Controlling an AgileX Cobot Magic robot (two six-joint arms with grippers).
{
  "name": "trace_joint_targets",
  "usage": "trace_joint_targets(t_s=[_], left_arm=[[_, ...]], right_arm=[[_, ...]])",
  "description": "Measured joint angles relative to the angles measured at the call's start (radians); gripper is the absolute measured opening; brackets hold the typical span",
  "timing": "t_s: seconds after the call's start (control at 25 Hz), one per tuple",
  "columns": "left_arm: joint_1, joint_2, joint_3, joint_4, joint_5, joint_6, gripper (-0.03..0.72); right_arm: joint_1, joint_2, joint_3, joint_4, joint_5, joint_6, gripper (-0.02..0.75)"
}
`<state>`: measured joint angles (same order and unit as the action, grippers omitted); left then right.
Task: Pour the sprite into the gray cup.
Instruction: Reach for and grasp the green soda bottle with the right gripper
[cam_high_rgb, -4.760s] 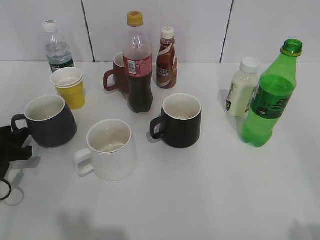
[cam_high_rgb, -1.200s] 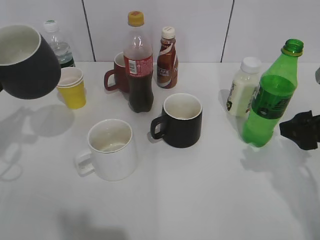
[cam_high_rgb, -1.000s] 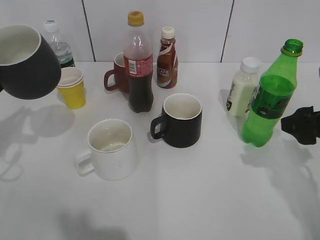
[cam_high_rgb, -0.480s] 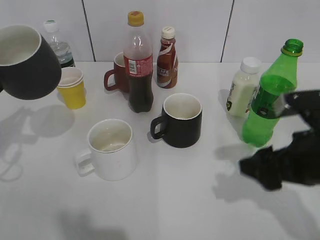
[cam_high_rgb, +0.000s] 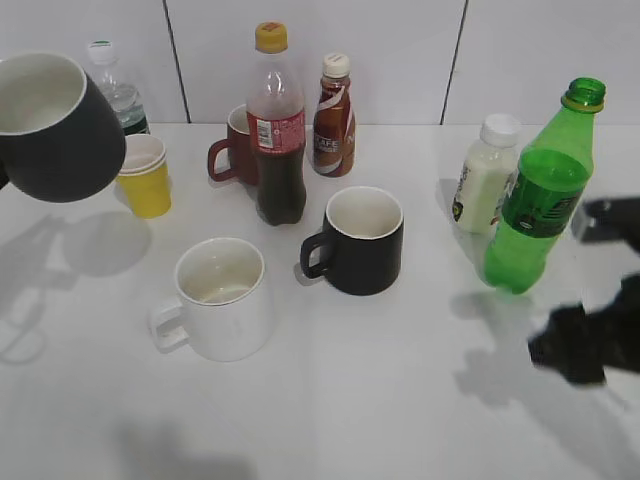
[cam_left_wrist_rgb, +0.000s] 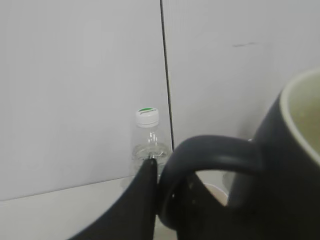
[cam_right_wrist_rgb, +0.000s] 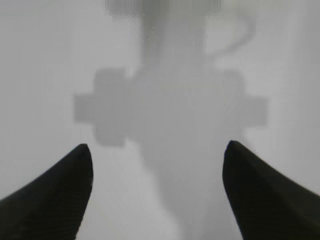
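The gray cup (cam_high_rgb: 55, 130) hangs in the air at the far left, tilted, with its off-white inside showing. In the left wrist view my left gripper (cam_left_wrist_rgb: 165, 185) is shut on its loop handle (cam_left_wrist_rgb: 215, 152). The sprite (cam_high_rgb: 540, 200), a green bottle with no cap, stands upright on the table at the right. My right gripper (cam_high_rgb: 595, 290) is blurred, to the right of and in front of the sprite, apart from it. In the right wrist view its jaws (cam_right_wrist_rgb: 156, 150) are open and empty over bare white table.
A white mug (cam_high_rgb: 220, 300) and a black mug (cam_high_rgb: 362, 240) stand in the middle. Behind them are a cola bottle (cam_high_rgb: 278, 130), a brown coffee bottle (cam_high_rgb: 333, 105) and a brown mug (cam_high_rgb: 235, 148). Yellow paper cups (cam_high_rgb: 143, 178) and a water bottle (cam_high_rgb: 115, 95) stand at left, and a white bottle (cam_high_rgb: 487, 178) stands beside the sprite.
The gray cup, on the table 4.8 s ago, hangs still in my left gripper. My right gripper swung forward from beside the sprite, then back toward the right edge.
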<state>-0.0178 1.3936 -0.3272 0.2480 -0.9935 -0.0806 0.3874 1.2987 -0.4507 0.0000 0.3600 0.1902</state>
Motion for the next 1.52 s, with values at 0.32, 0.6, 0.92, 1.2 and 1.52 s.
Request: trace_joint_targets(t_s=[0.32,0.6,0.92,1.2,1.52], left_arm=[[0.000,0.000,0.000,0.025,0.000,0.000,0.066],[0.000,0.000,0.000,0.030,0.000,-0.001,0.066],[0.000,0.000,0.000,0.059,0.000,-0.001,0.066],[0.000,0.000,0.000,0.059,0.000,-0.001,0.066],[0.000,0.000,0.000,0.070,0.000,-0.001,0.066]], right_arm=[[-0.001,-0.014,0.073,0.000,-0.395,0.055,0.598],[-0.001,0.160,0.148,0.203,-0.714,-0.118,0.598],[-0.001,0.242,0.151,0.414,-0.962,-0.365,0.598],[-0.001,0.317,0.153,0.366,-1.115,-0.359,0.598],[-0.001,0.488,0.139,0.331,-1.377,-0.246,0.598]])
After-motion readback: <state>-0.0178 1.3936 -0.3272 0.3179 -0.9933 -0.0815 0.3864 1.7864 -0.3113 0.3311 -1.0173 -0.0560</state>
